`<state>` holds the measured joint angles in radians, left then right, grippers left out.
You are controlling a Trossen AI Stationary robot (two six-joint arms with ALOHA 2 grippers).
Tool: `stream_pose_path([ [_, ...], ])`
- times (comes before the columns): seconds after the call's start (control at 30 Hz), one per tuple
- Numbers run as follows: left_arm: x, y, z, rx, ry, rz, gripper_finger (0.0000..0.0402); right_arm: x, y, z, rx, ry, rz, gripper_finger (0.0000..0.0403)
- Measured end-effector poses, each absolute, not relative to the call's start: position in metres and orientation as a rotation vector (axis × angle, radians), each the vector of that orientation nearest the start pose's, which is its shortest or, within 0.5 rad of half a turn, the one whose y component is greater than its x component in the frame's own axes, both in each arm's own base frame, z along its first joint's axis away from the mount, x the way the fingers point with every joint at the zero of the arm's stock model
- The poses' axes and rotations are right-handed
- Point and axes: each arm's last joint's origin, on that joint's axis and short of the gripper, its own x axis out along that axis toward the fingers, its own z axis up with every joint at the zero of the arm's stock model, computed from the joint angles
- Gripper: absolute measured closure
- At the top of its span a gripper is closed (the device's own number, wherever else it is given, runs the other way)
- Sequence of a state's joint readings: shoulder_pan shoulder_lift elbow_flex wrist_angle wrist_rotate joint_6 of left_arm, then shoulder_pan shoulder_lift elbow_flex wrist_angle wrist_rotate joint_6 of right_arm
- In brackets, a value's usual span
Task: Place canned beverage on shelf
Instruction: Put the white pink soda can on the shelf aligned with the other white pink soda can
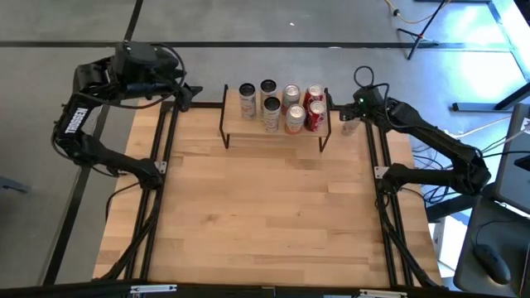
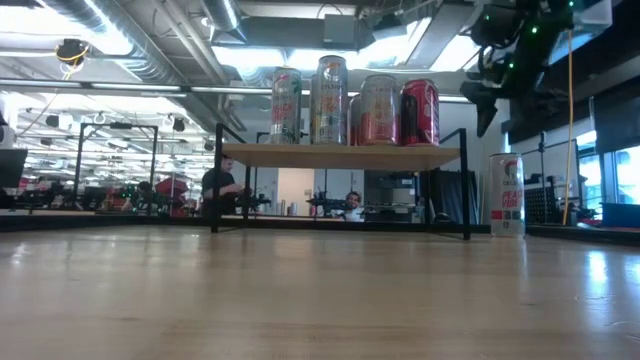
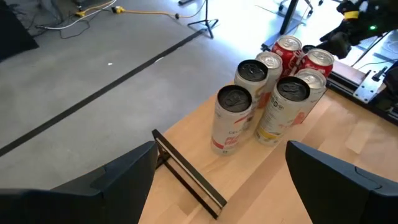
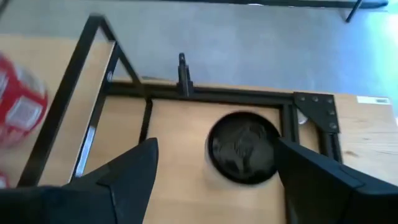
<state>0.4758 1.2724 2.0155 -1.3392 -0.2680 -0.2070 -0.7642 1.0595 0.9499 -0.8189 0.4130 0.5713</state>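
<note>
1. Seven cans (image 1: 281, 106) are seen standing upright on the shelf (image 1: 273, 135), at the far edge of the counter (image 1: 265, 215). Two of them are red and the others are pale. They are packed close together toward the right end of the shelf top.

2. One more can (image 2: 507, 195) is not on the shelf. It is seen standing upright on the counter, just beside the shelf's right legs. It is white with red print.

3. The right pincer (image 4: 211, 165) is held above this can, and it looks straight down on the dark lid. Its fingers are spread wide, one on each side of the can. The can is not touched by them.

4. The left pincer (image 3: 217, 171) is held near the far left corner of the counter, pointed at the shelf. Its fingers are spread too, and nothing is held in them.

5. So most of the job looks done, because seven cans are already up on the shelf. The last can is not yet gripped. It is judged that it must be grabbed, lifted, and set down on the shelf. Free room is seen at the left end of the shelf top.
</note>
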Motion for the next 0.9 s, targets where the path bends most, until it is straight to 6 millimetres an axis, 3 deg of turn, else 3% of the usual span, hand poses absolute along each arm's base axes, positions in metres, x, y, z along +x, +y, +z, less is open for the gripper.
stream_pose_path([
  [0.27, 0.143, 0.08, 0.511, -0.25, 0.536, 0.769, 0.006, 0.124, -0.157, 0.285, 0.678, 0.598, -1.394, 0.0098],
  [0.9, 0.142, 0.08, 0.511, -0.22, 0.557, 0.761, 0.006, 0.138, -0.177, 0.256, 0.657, 0.746, -1.522, 0.0098],
])
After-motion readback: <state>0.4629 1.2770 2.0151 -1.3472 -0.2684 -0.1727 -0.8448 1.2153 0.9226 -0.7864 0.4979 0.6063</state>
